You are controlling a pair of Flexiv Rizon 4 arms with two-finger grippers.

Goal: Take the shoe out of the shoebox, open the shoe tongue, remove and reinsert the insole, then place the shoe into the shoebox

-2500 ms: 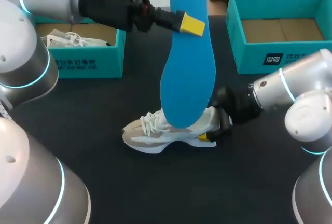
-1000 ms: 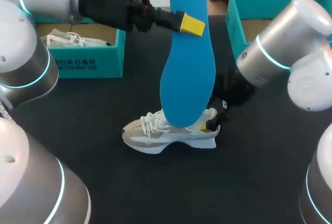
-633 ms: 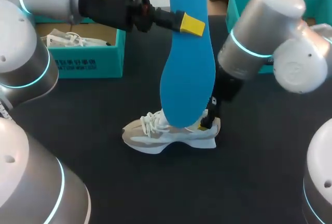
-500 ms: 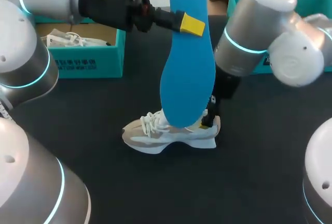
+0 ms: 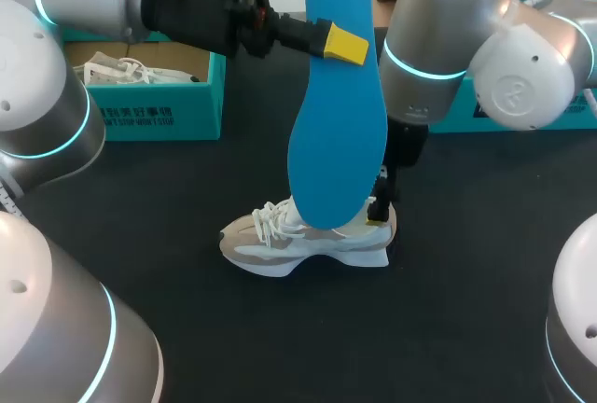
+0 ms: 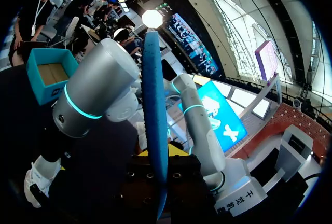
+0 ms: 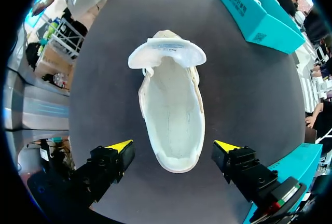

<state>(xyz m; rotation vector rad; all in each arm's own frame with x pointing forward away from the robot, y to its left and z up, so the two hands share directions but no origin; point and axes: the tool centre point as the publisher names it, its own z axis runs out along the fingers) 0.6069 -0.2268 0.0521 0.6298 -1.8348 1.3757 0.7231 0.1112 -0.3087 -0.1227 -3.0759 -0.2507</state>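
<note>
Blue insole (image 5: 338, 123) — pinched by left gripper (image 5: 343, 44) — above white shoe (image 5: 308, 243).

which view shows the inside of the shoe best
Right wrist view: it looks down into the shoe, tongue folded forward. Head view shows its side, partly behind the insole; left wrist view shows only a sliver.

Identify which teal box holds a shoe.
The left box: a white shoe lies in it. The right box shows only bare cardboard inside.
</note>
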